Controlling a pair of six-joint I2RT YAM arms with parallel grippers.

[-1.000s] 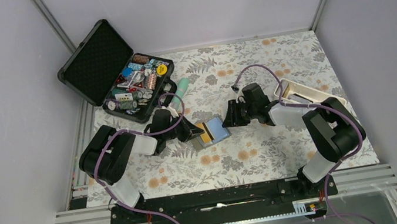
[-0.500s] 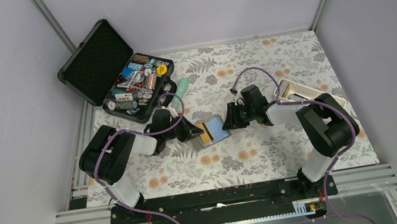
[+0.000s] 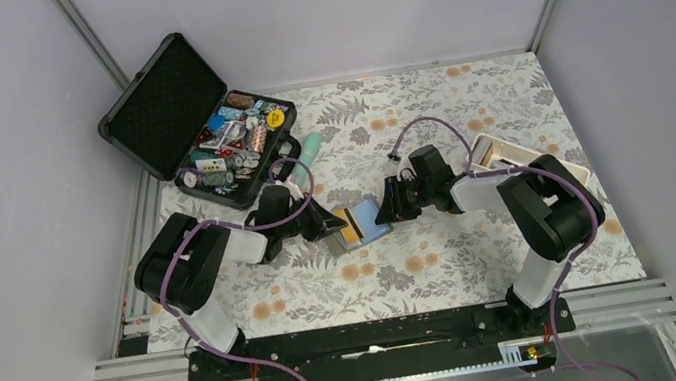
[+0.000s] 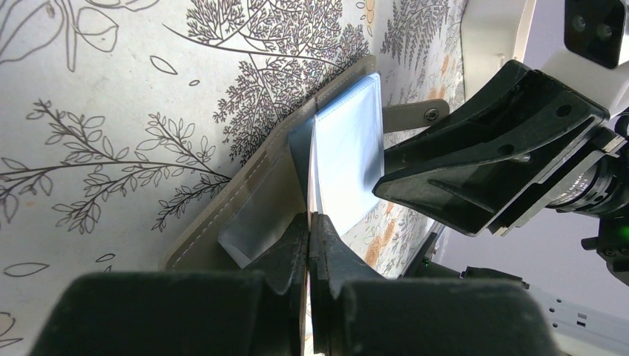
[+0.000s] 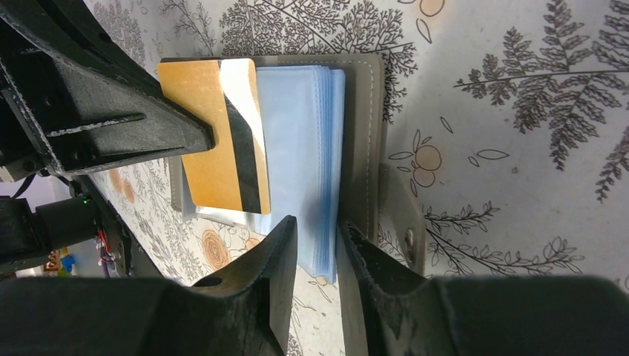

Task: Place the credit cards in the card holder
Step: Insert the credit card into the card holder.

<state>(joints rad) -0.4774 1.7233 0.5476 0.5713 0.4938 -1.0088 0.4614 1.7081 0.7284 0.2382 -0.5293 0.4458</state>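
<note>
The grey-brown card holder (image 3: 337, 243) lies open on the flowered cloth mid-table, its stack of pale blue plastic sleeves (image 5: 297, 141) fanned up from the cover (image 5: 367, 133). My left gripper (image 3: 327, 222) is shut on an orange-yellow card with a black stripe (image 5: 215, 126) and holds it flat over the sleeves. In the left wrist view the gripper (image 4: 309, 219) pinches the card edge-on beside the cover (image 4: 245, 200). My right gripper (image 5: 315, 226) is slightly open, its fingers straddling the near edge of the sleeve stack. I see no other cards.
An open black hard case (image 3: 202, 120) full of small items stands at the back left. A mint-green tube (image 3: 308, 149) lies beside it. A white oblong tray (image 3: 521, 158) sits to the right, behind my right arm.
My right arm has edged slightly left, toward the card holder. My left gripper and the orange card have stayed put.
</note>
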